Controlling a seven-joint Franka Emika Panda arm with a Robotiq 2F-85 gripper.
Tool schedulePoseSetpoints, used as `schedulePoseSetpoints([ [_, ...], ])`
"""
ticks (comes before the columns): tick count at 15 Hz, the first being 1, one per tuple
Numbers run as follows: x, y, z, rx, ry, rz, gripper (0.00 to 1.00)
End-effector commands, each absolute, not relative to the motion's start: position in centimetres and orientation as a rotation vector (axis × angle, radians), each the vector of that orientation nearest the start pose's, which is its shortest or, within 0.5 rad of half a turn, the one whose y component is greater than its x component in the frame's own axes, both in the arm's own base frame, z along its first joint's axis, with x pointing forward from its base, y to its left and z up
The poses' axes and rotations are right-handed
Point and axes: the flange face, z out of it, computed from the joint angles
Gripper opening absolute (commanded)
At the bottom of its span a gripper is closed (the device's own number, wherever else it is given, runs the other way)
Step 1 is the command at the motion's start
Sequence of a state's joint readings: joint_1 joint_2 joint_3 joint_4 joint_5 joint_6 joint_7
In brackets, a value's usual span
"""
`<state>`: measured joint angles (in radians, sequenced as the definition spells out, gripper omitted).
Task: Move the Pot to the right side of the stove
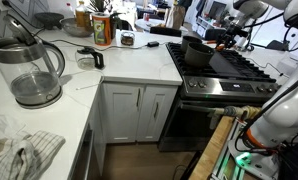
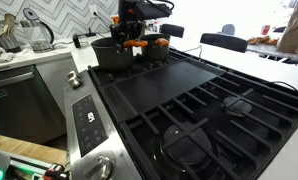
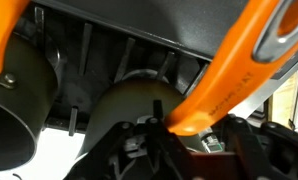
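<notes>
Toward eleven o'clock on the stove (image 2: 219,100) sits the pot (image 2: 111,55), gripper (image 2: 141,35) at its two o'clock, about half open, whether closing or not impossible to tell; the wrist view shows an orange bar (image 3: 224,75).

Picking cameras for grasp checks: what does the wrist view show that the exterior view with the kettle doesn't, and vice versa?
Wrist only: a close-up of an orange bar running diagonally over dark rounded surfaces. Exterior only: the glass kettle, the white counter, the cabinets and the stove front. Shared: the gripper at the Pot toward the stove's front left; the wrist's dark curved wall is probably that pot.
</notes>
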<state>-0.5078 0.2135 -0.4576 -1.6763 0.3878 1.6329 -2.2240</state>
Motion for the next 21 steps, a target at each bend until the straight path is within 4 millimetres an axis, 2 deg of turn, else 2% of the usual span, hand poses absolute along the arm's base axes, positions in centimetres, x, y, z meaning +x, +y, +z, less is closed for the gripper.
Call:
schedulePoseSetpoints([
  [1,39.4,-46.6,47.0,-2.418,-1.543,-0.477,0.20],
  [2,39.5,-46.6,47.1,-2.421,-1.535,-0.481,0.12],
  [3,39.5,-46.7,47.2,-2.427,-1.526,-0.481,0.08],
  [8,39.4,-46.5,47.5,-2.402,-1.528,-0.495,0.08],
  [11,39.0,-46.2,48.5,-2.345,-1.544,-0.545,0.08],
  [15,38.5,-46.6,49.6,-2.297,-1.523,-0.609,0.08],
  [21,37.8,-47.1,50.0,-2.209,-1.504,-0.679,0.08],
])
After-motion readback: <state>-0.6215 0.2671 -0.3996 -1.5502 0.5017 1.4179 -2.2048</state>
